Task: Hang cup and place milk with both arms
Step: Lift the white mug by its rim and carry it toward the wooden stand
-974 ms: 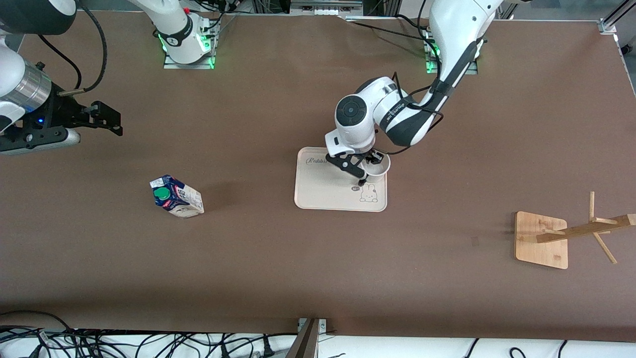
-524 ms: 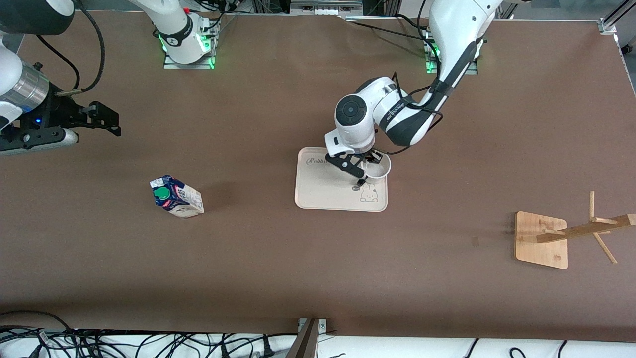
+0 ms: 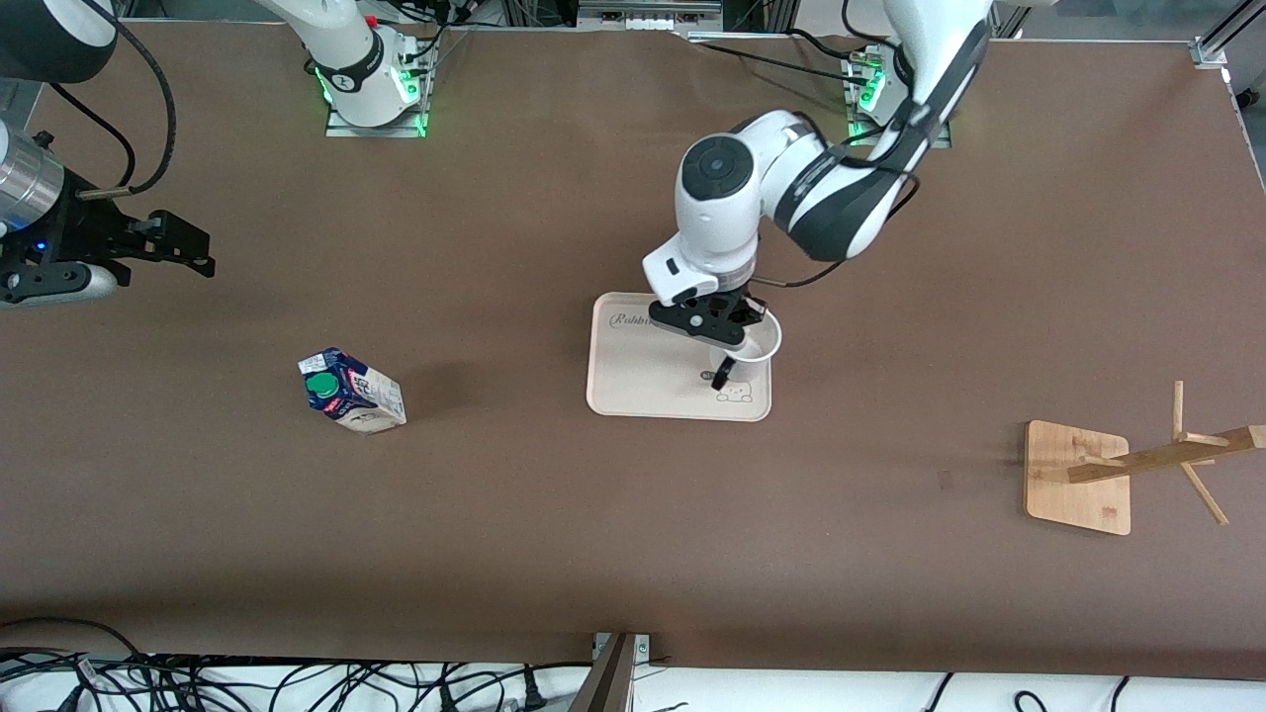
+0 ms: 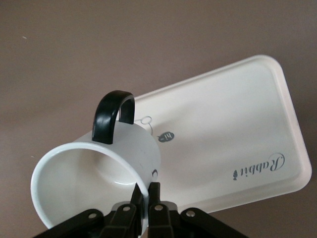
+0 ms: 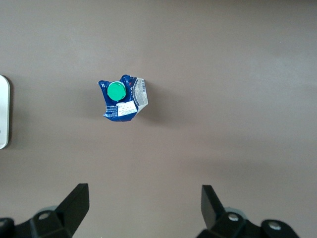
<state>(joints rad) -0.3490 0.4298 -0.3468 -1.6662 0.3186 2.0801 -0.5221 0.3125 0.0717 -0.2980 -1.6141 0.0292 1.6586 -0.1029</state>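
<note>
Front view shows the brown table (image 3: 554, 514) carrying all items. Left arm (image 3: 791, 188): extends from its base to a position over the cream tray (image 3: 643, 381), which lies near the middle of the table. Right arm (image 3: 40, 198): waits over the table edge at the right arm's end.

Wooden cup rack (image 3: 1118, 475): stands on a square base toward the left arm's end of the table, well apart from the tray and nearer to the front camera than it.

Left gripper (image 3: 730, 341): positioned over the corner of the tray that bears the rabbit drawing (image 3: 734, 394). Its fingers (image 4: 154, 194) are pinched on the rim wall of the cup (image 4: 99, 173), one finger inside and one outside. The cup is tilted, lifted clear of the tray, with its black handle (image 4: 114, 115) pointing away from the gripper.

Right gripper (image 5: 143, 208): fingers spread wide, holding nothing.

Milk (image 3: 351, 391): stands on the bare table toward the right arm's end, well apart from the tray, green cap (image 5: 117, 90) up.
</note>
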